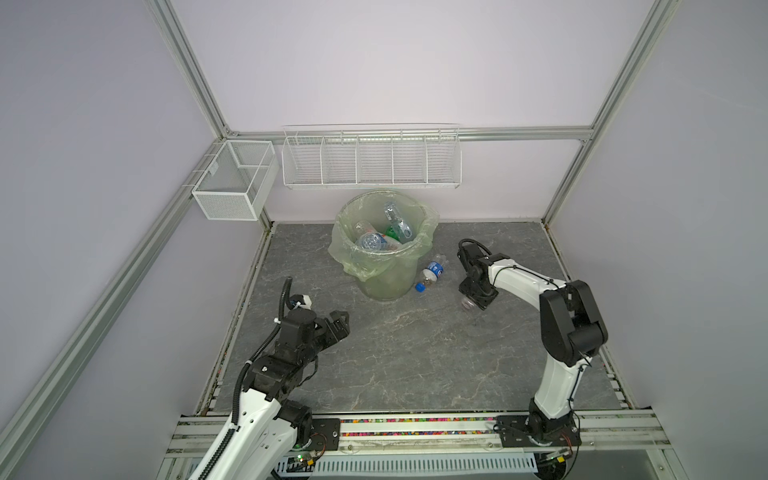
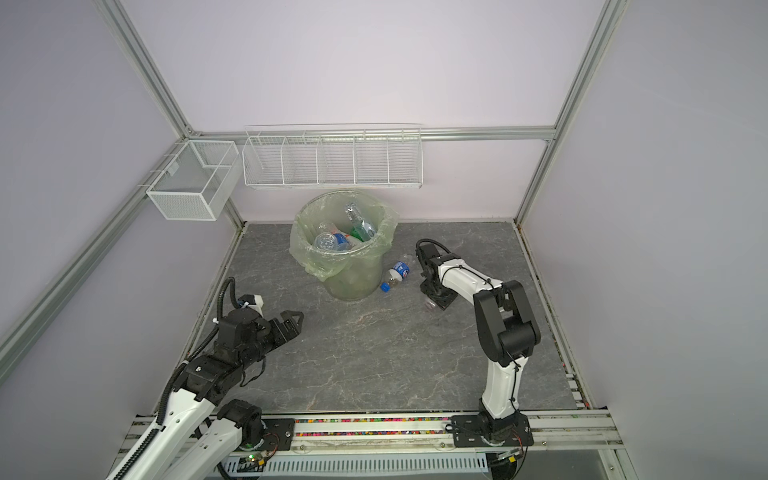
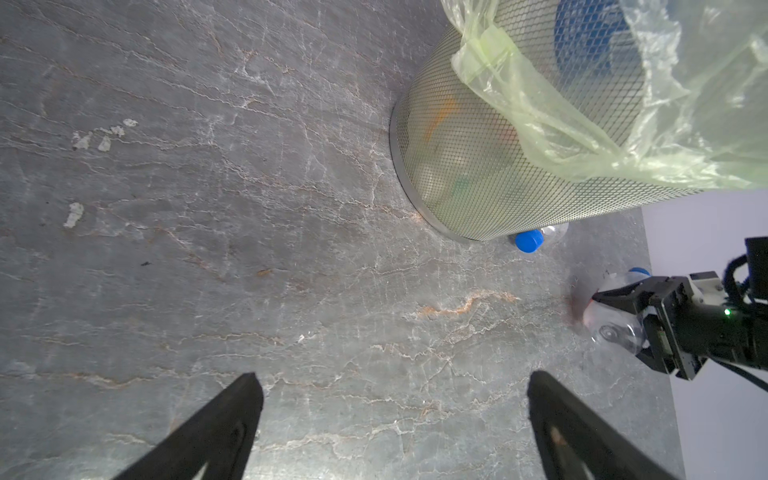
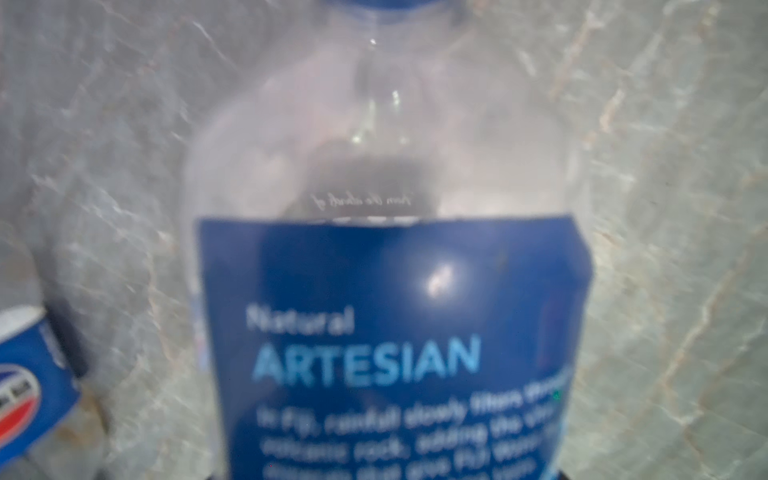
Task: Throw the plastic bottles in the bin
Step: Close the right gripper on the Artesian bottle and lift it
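Now we see the round wire-mesh bin (image 1: 388, 286) lined with a thin light-green bag; it stands on the grey marbled table (image 1: 415, 353). Inside the bin lie several plastic bottles (image 1: 370, 241), clear ones and at least one green one, and the pile reaches close to the rim.

On the right of the bin, just beside its base, a clear bottle with a blue cap (image 1: 434, 270) lies on its side on the table. Its label is blue, red and white.

A little further to the right of the bin, the right gripper (image 3: 617, 324) is lowered onto a clear bottle with a dark blue label (image 4: 386, 291), which fills the right wrist view. One finger stands on each side of this bottle. We cannot tell if they already press it or if there is a small gap.

In front of the bin and to its left, well apart from it, the left gripper (image 3: 392, 376) hangs over bare table. Its fingers (image 3: 232, 415) are spread wide and hold nothing.

On the wall behind the bin hang white wire baskets (image 1: 372, 162).
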`<state>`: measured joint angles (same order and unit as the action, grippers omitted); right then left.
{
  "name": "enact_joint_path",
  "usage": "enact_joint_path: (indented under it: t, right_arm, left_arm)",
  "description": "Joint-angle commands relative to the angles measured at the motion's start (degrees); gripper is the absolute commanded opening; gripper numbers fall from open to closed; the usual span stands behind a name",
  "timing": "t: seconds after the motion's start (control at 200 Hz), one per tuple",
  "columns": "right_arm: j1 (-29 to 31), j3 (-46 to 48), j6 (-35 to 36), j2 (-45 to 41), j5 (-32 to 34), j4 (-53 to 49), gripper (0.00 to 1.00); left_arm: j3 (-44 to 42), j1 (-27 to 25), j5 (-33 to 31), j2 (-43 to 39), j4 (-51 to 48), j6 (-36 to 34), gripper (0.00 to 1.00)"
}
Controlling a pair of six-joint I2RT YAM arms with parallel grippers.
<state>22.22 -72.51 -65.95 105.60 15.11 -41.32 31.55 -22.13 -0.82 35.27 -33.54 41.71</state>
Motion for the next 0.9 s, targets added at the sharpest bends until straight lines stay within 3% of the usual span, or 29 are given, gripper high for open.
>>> enact_joint_path:
  t: [0.0,0.295,0.54,0.72,0.895]
  right_arm:
    - [0.19,3.83,3.1,-4.84,-2.22,3.21,0.5]
    - [1.09,9.11,11.48,-12.78,-7.89,1.65,0.49]
    - [4.69,15.51,18.49,-26.07,-8.22,6.92,0.52]
    - [6.5,18.44,22.02,-34.76,-12.96,12.06,0.52]
    - [6.91,15.6,23.42,-36.4,-16.57,9.03,0.54]
  left_arm:
    - [0.54,0.23,-0.7,-1.41,-0.36,1.21,1.0]
    - [0.11,0.17,-0.31,-0.4,1.72,2.34,1.0]
    - [-0.37,0.24,-1.08,0.15,1.46,2.34,1.0]
    - [-0.69,0.19,-0.86,0.92,2.97,2.57,1.0]
    - [-0.04,0.24,-0.9,2.76,3.72,2.73,0.99]
